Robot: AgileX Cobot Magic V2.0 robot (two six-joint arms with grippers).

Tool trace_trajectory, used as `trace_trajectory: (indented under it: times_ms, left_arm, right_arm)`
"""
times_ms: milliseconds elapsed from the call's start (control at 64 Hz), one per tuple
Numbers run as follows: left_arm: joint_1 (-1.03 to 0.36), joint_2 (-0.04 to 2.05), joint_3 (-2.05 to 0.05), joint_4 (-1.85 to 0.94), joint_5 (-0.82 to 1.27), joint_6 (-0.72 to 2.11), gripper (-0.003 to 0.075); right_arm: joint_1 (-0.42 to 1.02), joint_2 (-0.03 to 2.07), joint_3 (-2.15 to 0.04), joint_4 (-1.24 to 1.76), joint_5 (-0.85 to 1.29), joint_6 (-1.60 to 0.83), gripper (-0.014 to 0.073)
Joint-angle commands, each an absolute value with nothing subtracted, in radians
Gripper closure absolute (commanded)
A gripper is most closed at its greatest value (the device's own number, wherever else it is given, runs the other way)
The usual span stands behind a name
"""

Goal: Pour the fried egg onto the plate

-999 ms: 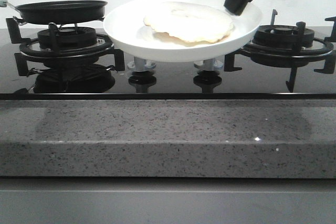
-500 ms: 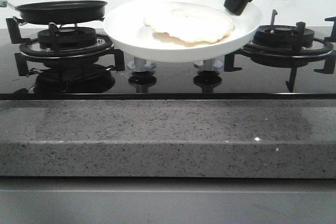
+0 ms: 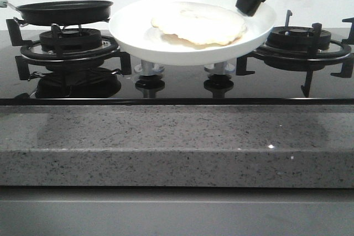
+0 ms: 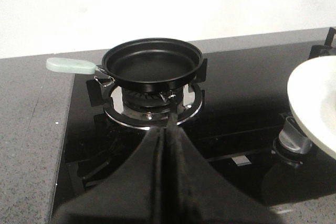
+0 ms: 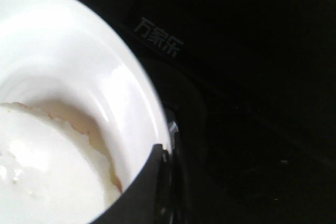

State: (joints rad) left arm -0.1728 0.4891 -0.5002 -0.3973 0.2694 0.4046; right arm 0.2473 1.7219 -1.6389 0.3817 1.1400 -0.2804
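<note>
White glossy plate (image 3: 188,45) held above the hob's middle knobs (image 3: 149,70) in the front view, fried egg (image 3: 199,23) lying flat inside it, right fingers (image 3: 251,6) clamped on its far right rim; black frying pan (image 3: 63,11) on the left burner (image 3: 69,48), grey speckled counter (image 3: 177,142) in front. From the left wrist: left fingers (image 4: 167,129) pressed together, holding nothing, pan (image 4: 152,64) beyond them. From the right wrist: egg (image 5: 47,171) against the plate wall (image 5: 105,87), rim pinched.
</note>
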Motion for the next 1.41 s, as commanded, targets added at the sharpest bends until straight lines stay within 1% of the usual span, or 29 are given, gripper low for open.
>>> trace_trajectory:
  times_ms: [0, 156, 265, 453, 640, 796, 1046, 1156, 1234, 1390]
  left_arm:
    - [-0.18, 0.491, -0.525, -0.407, 0.183, 0.395, 0.0739]
    - [-0.18, 0.491, -0.525, -0.407, 0.183, 0.395, 0.0739]
    - [-0.18, 0.491, -0.525, -0.407, 0.183, 0.395, 0.0739]
    - [-0.18, 0.491, -0.525, -0.407, 0.183, 0.395, 0.0739]
    - [-0.18, 0.491, -0.525, -0.407, 0.183, 0.395, 0.0739]
    - [-0.18, 0.491, -0.525, -0.407, 0.183, 0.395, 0.0739]
    - [-0.18, 0.491, -0.525, -0.407, 0.183, 0.395, 0.0739]
    - [-0.18, 0.491, -0.525, -0.407, 0.183, 0.395, 0.0739]
    - [-0.18, 0.491, -0.525, -0.407, 0.183, 0.395, 0.0739]
    - [-0.18, 0.491, -0.525, -0.407, 0.183, 0.395, 0.0739]
  right_arm:
    - [0.245, 1.668, -1.667, 0.427, 1.109, -0.287, 0.0652]
    - [0.234, 1.676, -1.687, 0.434, 1.085, -0.175, 0.0652]
    - [0.204, 1.71, -1.747, 0.434, 1.062, -0.136, 0.0652]
    - [0.15, 1.833, -1.897, 0.434, 1.057, -0.087, 0.0652]
    - [0.146, 1.944, -1.993, 0.434, 1.017, -0.086, 0.0652]
    - [0.146, 1.999, -2.015, 0.434, 0.994, -0.086, 0.0652]
    - [0.146, 2.03, -2.017, 0.415, 1.029, -0.086, 0.0648]
    - [0.146, 2.034, -2.017, 0.4, 1.051, -0.086, 0.0598]
    - [0.146, 2.034, -2.017, 0.395, 1.055, -0.086, 0.0511]
    - [0.146, 2.034, -2.019, 0.395, 1.056, -0.086, 0.0396]
